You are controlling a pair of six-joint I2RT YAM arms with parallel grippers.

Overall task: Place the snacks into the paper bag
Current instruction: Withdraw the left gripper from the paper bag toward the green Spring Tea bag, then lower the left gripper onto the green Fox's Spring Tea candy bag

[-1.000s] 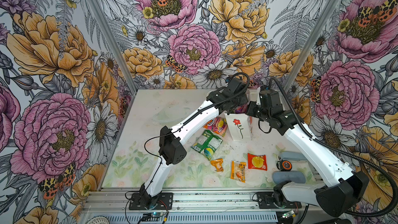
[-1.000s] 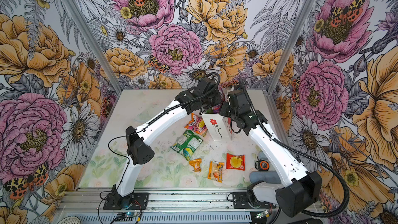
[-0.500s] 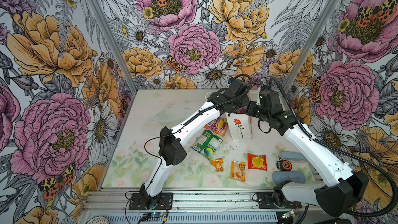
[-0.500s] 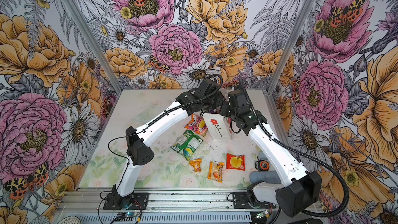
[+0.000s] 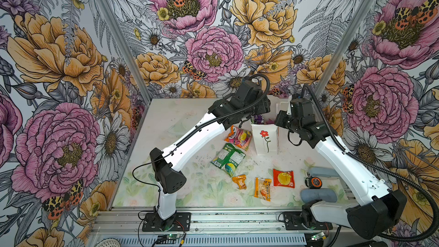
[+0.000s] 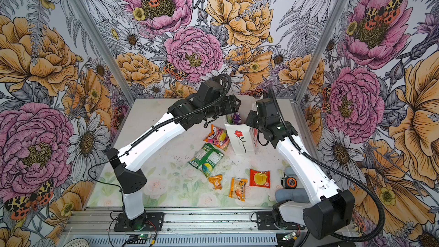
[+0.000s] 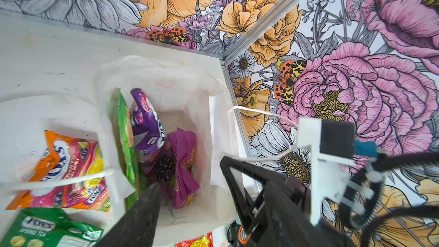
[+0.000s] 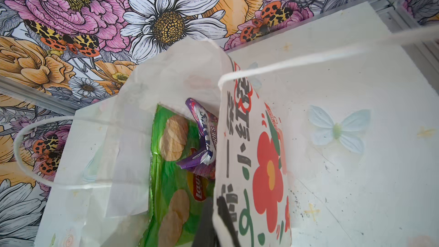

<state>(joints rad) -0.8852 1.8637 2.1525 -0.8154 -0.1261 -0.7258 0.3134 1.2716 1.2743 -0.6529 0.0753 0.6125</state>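
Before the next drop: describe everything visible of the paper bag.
The paper bag is white paper with cord handles and a red stemmed flower on its front. It stands upright, mouth open, back right on the table. Inside sit a green packet, a purple packet and a magenta packet. The right gripper pinches its right wall; a Fox's bag lies close beside.

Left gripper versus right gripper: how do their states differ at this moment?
The left gripper stands open and empty; the right gripper is shut, pinching the paper bag by its printed wall. The left gripper hangs over the bag's open mouth, above the magenta packet inside; the right gripper sits at the bag's edge. Both are at the bag.
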